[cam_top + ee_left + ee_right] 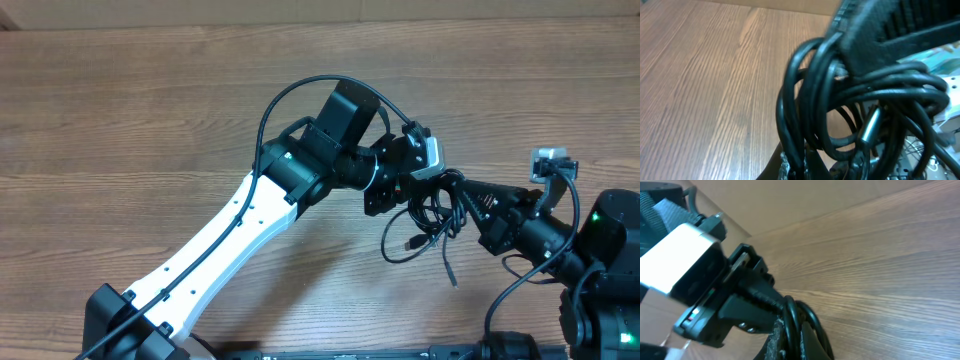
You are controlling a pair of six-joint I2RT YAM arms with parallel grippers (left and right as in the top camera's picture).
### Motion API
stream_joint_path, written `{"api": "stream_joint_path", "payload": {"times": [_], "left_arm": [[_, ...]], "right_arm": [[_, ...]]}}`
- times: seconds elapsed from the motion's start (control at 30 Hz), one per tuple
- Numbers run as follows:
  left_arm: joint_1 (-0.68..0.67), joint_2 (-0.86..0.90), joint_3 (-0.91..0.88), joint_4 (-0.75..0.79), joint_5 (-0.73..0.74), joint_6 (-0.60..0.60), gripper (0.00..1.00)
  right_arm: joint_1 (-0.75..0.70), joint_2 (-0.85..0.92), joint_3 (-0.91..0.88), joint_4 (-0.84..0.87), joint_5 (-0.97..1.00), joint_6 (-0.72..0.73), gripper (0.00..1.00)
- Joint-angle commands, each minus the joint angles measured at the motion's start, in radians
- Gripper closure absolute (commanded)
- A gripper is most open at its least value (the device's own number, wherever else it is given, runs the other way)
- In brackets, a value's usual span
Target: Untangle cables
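Note:
The cables [425, 222] form a small tangle of thin black loops held well above the table between my two grippers, with loose ends and a plug [410, 243] hanging toward the near edge. My left gripper [408, 192] comes in from the left and is shut on the bundle. In the left wrist view the cables [840, 100] fill the centre and right of the frame, pinched between the fingers [801, 167] at the bottom. My right gripper [458, 192] reaches in from the right. Its jaws [792, 342] are shut on a cable strand [790, 325], close against the left gripper's body [700, 285].
The wooden table [130, 120] stretches wide to the left and along the back. The left arm's white link [225, 235] crosses the near left. The right arm's base [600, 270] stands at the near right.

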Motion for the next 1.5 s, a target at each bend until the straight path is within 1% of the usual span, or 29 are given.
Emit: {"api": "stream_joint_path", "payload": {"times": [0.0, 0.27, 0.47, 0.6, 0.77, 0.9, 0.97, 1.0, 1.1, 1.17, 1.23, 1.3, 1.4, 1.47], "left_arm": [[-0.092, -0.045, 0.016, -0.005, 0.365, 0.102, 0.96], [-0.092, -0.045, 0.016, -0.039, 0.366, 0.103, 0.96], [-0.092, -0.045, 0.016, -0.083, 0.366, 0.105, 0.96], [-0.092, -0.045, 0.016, -0.127, 0.364, 0.138, 0.96], [-0.092, -0.045, 0.016, -0.135, 0.358, 0.156, 0.96], [-0.092, -0.045, 0.016, -0.159, 0.301, 0.155, 0.96], [-0.092, -0.045, 0.016, -0.172, 0.252, 0.155, 0.96], [-0.092, -0.045, 0.016, -0.175, 0.236, 0.155, 0.96], [-0.091, -0.045, 0.016, -0.172, 0.225, 0.155, 0.96], [-0.09, -0.045, 0.016, -0.171, 0.188, 0.155, 0.96], [-0.09, -0.045, 0.016, -0.171, 0.109, 0.143, 0.96], [-0.09, -0.045, 0.016, -0.169, -0.017, 0.101, 0.96], [-0.09, -0.045, 0.016, -0.161, -0.157, 0.042, 0.96], [-0.09, -0.045, 0.016, -0.156, -0.261, 0.0, 0.96]], "right_arm": [[-0.002, 0.056, -0.008, 0.023, 0.187, -0.013, 0.96], [-0.002, 0.056, -0.008, 0.104, 0.195, -0.02, 0.96], [-0.002, 0.056, -0.008, 0.145, 0.291, -0.024, 0.96], [-0.002, 0.056, -0.008, 0.165, 0.298, -0.121, 0.96], [-0.002, 0.056, -0.008, 0.185, 0.298, -0.142, 0.96], [-0.002, 0.056, -0.008, 0.187, 0.298, -0.182, 0.95], [-0.002, 0.056, -0.008, 0.185, 0.298, -0.182, 0.89], [-0.002, 0.056, -0.008, 0.185, 0.298, -0.182, 0.87], [-0.002, 0.056, -0.008, 0.185, 0.298, -0.182, 0.79], [-0.002, 0.056, -0.008, 0.176, 0.298, -0.181, 0.67], [-0.002, 0.056, -0.008, 0.159, 0.298, -0.181, 0.55], [-0.002, 0.056, -0.008, 0.128, 0.298, -0.181, 0.41], [-0.002, 0.056, -0.008, 0.098, 0.294, -0.167, 0.34], [-0.002, 0.056, -0.008, 0.083, 0.268, -0.166, 0.32]]}}
